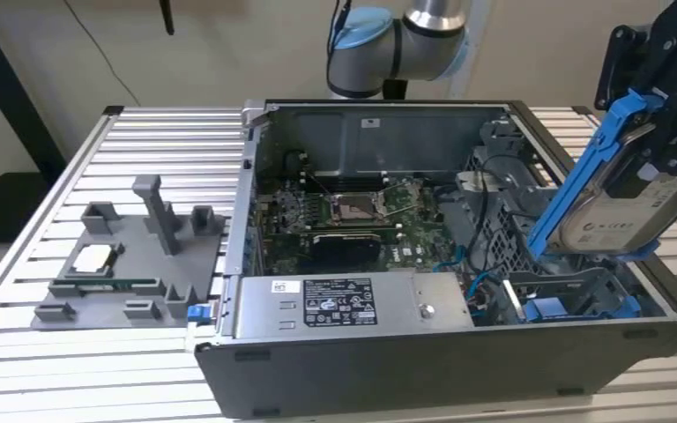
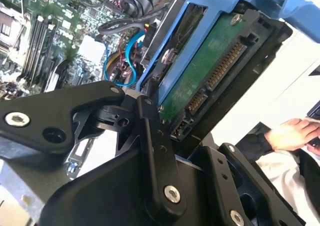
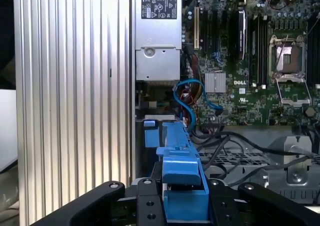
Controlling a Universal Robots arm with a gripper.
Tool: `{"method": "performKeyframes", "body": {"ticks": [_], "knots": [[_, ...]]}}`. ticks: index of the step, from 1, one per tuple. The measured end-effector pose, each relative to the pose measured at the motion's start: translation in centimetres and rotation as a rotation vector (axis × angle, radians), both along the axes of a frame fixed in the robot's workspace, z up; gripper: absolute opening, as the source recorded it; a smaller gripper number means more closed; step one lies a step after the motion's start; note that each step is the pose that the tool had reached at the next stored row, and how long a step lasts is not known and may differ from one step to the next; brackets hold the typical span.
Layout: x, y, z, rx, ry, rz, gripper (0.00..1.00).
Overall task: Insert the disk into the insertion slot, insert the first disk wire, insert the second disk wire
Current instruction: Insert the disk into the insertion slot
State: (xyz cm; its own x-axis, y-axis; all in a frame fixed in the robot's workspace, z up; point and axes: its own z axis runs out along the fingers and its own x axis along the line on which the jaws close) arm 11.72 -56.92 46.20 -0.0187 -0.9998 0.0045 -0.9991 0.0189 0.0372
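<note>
slatted metal table (image 1: 103, 159) carries the open computer case (image 1: 433, 370), a grey fixture tray (image 1: 138, 264) on the exterior view's left of it. inside, the power-supply box (image 1: 351, 304) lies beside the insertion slot (image 1: 562, 295). i hold the disk (image 1: 615, 207) tilted above that slot, not yet in it, my gripper (image 1: 658, 163) closed on its blue frame. blue cables (image 3: 192, 98) loop near the slot in the first wrist view. the second wrist view adds the disk's green underside and a person's hand (image 2: 292, 133).

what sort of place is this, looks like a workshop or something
Probably a robotics lab or test bench: an open computer case on a slotted aluminium table, a robot arm holding the blue-framed disk over it, and a grey parts fixture alongside.
</note>
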Motion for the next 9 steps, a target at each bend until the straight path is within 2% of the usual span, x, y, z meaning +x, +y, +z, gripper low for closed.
{"method": "performKeyframes", "body": {"ticks": [9], "knots": [[-0.02, -0.04, -1.06, -0.0007, 0.0, 0.0, 0.33]]}}
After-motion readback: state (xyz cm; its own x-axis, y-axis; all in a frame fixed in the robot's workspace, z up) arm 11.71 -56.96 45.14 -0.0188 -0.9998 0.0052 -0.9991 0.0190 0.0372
